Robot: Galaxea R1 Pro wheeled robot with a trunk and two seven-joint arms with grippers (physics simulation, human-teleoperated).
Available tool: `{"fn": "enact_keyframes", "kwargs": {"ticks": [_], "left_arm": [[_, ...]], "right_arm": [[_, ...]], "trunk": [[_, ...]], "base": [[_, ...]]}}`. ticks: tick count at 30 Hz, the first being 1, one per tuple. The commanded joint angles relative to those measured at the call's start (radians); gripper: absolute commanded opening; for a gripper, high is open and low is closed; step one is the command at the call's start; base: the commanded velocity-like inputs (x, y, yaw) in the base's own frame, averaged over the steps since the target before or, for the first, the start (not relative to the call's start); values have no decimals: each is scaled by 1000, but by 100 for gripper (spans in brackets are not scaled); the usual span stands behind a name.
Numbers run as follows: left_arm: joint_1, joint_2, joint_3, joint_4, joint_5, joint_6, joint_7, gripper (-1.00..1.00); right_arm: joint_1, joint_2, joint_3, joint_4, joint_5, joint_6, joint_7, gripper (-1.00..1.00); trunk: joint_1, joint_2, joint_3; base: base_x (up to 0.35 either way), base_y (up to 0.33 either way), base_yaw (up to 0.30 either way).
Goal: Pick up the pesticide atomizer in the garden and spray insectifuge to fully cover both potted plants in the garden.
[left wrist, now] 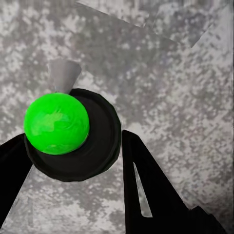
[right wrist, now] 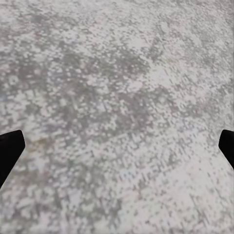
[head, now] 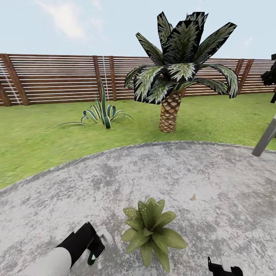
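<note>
One potted plant [head: 150, 229], a rosette of speckled green leaves, stands on the stone patio [head: 199, 172] just ahead of me; its leaves hide the pot. The second potted plant is out of view. My left gripper [head: 95, 248] hangs low to the plant's left, shut on the pesticide atomizer [head: 103, 240]. In the left wrist view the atomizer [left wrist: 57, 123] sits between the black fingers [left wrist: 146, 185], showing a green ball, a dark round body and a grey nozzle. My right gripper [head: 226, 267] is at the lower right, open over bare stone [right wrist: 117, 97].
Past the patio lies the lawn [head: 38, 142] with a striped agave [head: 101, 113], a scaly-trunked palm [head: 170, 111] and the brown slatted fence [head: 53, 78]. A grey pole [head: 265, 138] slants in at the right edge.
</note>
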Motion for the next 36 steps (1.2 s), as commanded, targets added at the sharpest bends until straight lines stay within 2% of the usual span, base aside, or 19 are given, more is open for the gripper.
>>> {"fn": "enact_keyframes", "kwargs": {"ticks": [1, 3, 11, 15, 21, 28, 31, 36], "left_arm": [[-3, 1, -1, -2, -15, 3, -11, -100], [-2, 11, 0, 0, -27, 1, -17, -100], [-11, 21, 5, -7, -28, 0, -17, -100], [-11, 29, 7, -43, -24, 1, -17, -100], [-11, 35, 7, -86, -20, 2, -17, -100], [-11, 33, 8, -104, -19, 3, -17, -100], [-10, 31, 7, -153, -19, 4, -17, -100], [3, 34, 0, -148, -25, -7, -18, -100]], "right_arm": [[-1, 0, -5, 2, 11, -4, -5, 100], [-1, 0, -5, 2, 11, -3, -5, 100], [-1, 0, -6, 2, 11, -4, -5, 100], [-1, 0, -7, 0, 9, -5, -5, 100], [-1, -1, -7, -1, 9, -5, -5, 100], [-1, -1, -7, -1, 9, -5, -5, 100], [-1, -2, -7, -1, 9, -5, -5, 100], [-1, -2, -7, -1, 9, -5, -5, 100]], "trunk": [[0, 0, -1], [4, -7, -4], [34, -63, -38], [50, -91, -55], [52, -93, -78], [52, -93, -78], [52, -93, -78], [52, -93, -78]], "base": [[0, 0, 0], [0, 0, 0], [0, 0, 0], [0, 0, 0], [0, 0, 0], [0, 0, 0], [0, 0, 0], [0, 0, 0]]}}
